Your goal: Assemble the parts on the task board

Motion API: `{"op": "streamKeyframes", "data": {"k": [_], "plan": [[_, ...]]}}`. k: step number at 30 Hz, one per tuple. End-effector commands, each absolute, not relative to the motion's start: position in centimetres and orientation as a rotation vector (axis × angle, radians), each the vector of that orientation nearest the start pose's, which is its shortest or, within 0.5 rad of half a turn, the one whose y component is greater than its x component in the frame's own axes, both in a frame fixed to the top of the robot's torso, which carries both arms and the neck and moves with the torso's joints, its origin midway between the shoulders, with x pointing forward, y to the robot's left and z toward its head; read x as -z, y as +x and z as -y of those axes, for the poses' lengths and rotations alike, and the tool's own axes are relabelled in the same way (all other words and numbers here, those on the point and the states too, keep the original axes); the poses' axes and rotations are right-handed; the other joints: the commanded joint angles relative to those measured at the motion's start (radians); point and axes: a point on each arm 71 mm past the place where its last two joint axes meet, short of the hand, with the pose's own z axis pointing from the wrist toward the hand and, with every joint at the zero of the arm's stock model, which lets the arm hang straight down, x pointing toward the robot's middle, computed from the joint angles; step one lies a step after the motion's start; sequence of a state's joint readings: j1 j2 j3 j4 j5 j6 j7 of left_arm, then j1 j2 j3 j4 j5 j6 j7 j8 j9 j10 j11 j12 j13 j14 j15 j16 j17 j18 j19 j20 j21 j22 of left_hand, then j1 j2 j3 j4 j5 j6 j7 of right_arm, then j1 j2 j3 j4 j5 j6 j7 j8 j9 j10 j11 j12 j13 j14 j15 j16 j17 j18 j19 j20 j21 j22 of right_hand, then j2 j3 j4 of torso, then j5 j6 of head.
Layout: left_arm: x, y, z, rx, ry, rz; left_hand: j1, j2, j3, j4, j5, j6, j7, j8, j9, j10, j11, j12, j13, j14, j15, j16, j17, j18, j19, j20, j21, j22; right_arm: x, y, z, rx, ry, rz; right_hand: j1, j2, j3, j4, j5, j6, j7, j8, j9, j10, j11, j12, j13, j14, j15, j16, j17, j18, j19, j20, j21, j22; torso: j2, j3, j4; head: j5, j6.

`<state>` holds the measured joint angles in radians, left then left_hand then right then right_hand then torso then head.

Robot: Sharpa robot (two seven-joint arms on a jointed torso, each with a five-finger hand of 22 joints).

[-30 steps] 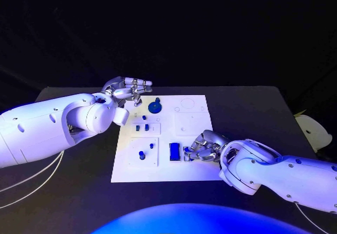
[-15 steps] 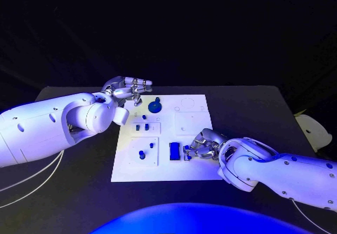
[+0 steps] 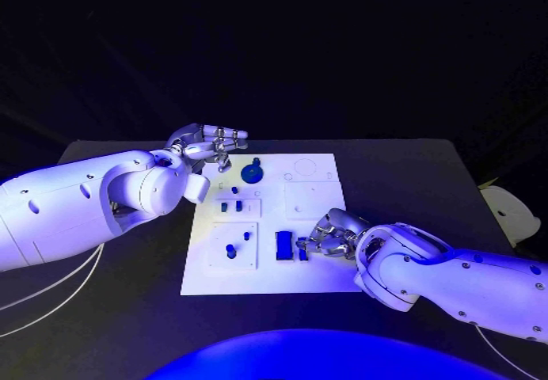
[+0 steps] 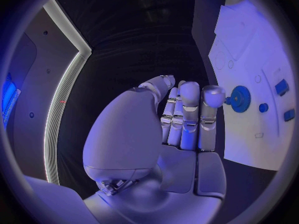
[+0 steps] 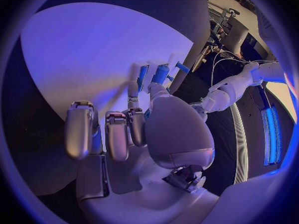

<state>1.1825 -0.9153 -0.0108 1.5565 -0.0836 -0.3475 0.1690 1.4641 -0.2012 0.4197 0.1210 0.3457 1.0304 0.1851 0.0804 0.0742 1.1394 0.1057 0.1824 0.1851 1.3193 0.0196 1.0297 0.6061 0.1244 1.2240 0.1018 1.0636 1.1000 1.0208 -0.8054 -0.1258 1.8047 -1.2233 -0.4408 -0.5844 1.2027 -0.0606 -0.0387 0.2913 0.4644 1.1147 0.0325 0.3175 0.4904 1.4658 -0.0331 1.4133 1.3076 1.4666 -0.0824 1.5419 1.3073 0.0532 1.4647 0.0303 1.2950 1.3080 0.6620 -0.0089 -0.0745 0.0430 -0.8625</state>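
Right hand (image 3: 329,237) hovers over the task board (image 3: 314,281), fingers curled round a small blue part (image 3: 302,245) beside the upright blue block (image 3: 283,245). Left hand (image 3: 209,146) hovers off the board's far corner, fingers together, holding nothing, near the blue gear (image 3: 253,174).

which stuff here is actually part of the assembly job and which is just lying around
Part of the job:
- task board
- blue gear at its far end
- upright blue block near the right robot hand
- small blue parts on the left panels
- left robot hand, at the board's far left corner

Just lying about:
- white object off the table's right edge
- cables
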Motion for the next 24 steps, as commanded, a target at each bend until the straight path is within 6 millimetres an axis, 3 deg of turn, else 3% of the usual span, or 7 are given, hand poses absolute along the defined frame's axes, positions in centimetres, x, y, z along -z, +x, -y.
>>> {"op": "streamKeyframes", "data": {"k": [1,14,20,24], "plan": [[18.6,48.3,-23.5,1.363,-1.186,-1.583,0.001,0.009,0.001,-0.005,0.001,-0.008,0.0,0.002,-0.001,-0.01,0.0,0.004,0.001,-0.004,-0.001,0.0,0.0,0.008,0.003,0.005,-0.001,-0.002,27.3,37.2,13.3,-0.624,0.288,-2.085,-0.01,0.001,-0.008,-0.002,-0.007,0.002,0.007,0.001,0.001,0.013,0.003,0.006,0.123,0.091,-0.006,0.003,0.204,-0.004,0.034,-0.007,-0.002,0.198,0.0,-0.0003,-0.0002,0.0,-0.001],[18.6,48.3,-23.5,1.363,-1.187,-1.582,0.001,0.009,0.001,-0.005,0.001,-0.008,0.0,0.002,-0.001,-0.01,0.0,0.004,0.001,-0.004,-0.001,0.0,0.0,0.008,0.003,0.005,-0.001,-0.002,27.0,37.1,13.9,-0.621,0.258,-2.052,0.022,0.005,-0.013,-0.014,-0.018,0.002,0.003,0.004,0.007,0.015,0.0,0.008,0.126,0.092,-0.008,0.004,0.206,-0.005,0.035,-0.008,0.001,0.199,0.0,0.0004,0.0004,0.003,-0.001],[18.6,48.3,-23.5,1.363,-1.186,-1.58,0.001,0.009,0.001,-0.005,0.001,-0.008,0.0,0.002,-0.001,-0.01,0.0,0.004,0.001,-0.004,-0.001,0.0,0.0,0.008,0.003,0.005,-0.001,-0.002,26.6,37.1,14.6,-0.654,0.248,-1.995,0.047,0.001,-0.017,-0.019,-0.029,-0.012,0.008,-0.003,0.007,0.01,0.003,0.0,0.12,0.091,-0.007,0.002,0.203,-0.003,0.032,-0.008,-0.01,0.196,-0.003,0.001,-0.0009,0.005,0.006],[18.7,48.4,-23.6,1.36,-1.187,-1.577,0.002,0.009,0.002,-0.006,0.001,-0.009,0.0,0.002,-0.002,-0.011,0.0,0.005,0.001,-0.005,-0.001,0.0,0.0,0.008,0.003,0.005,-0.001,-0.001,25.7,37.4,15.5,-0.697,0.259,-1.941,0.069,0.004,-0.015,-0.025,-0.024,-0.016,0.009,-0.006,0.007,0.003,0.004,-0.01,0.112,0.089,-0.006,-0.001,0.196,-0.001,0.028,-0.007,-0.023,0.193,-0.007,-0.0004,-0.0028,0.004,0.009]]}}
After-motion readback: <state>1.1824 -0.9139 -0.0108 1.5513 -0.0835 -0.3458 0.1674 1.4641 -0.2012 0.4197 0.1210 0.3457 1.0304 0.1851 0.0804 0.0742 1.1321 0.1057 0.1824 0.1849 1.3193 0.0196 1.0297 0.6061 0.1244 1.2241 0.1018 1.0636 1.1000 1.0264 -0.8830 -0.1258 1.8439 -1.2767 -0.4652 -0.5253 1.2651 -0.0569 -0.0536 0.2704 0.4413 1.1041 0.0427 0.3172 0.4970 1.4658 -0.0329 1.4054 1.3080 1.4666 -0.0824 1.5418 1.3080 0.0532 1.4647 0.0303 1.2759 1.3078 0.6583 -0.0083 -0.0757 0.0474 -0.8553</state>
